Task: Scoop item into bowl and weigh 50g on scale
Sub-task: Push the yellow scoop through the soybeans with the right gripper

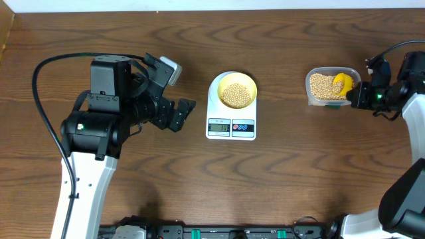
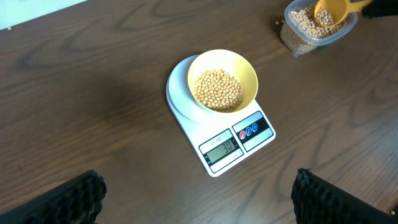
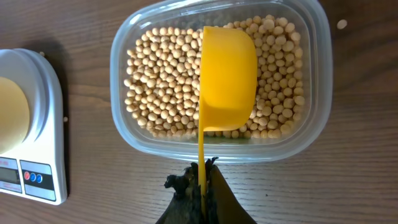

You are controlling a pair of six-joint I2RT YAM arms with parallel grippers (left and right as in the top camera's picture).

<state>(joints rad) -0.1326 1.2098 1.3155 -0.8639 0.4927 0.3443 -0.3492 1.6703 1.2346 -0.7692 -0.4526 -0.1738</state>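
Beans (image 3: 161,81) around scoop (image 3: 227,78) in right gripper (image 3: 202,180)

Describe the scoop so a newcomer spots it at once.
At the table's right end, beyond the scale, stands a clear container of beans. The scoop is in it, handle clamped by the right gripper: bright yellow, unlike the pale yellow bowl.

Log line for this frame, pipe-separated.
left gripper open, holding nothing, left of scale | right gripper shut on handle of yellow scoop, scoop in clear container of beans | bowl on scale, part-filled with beans
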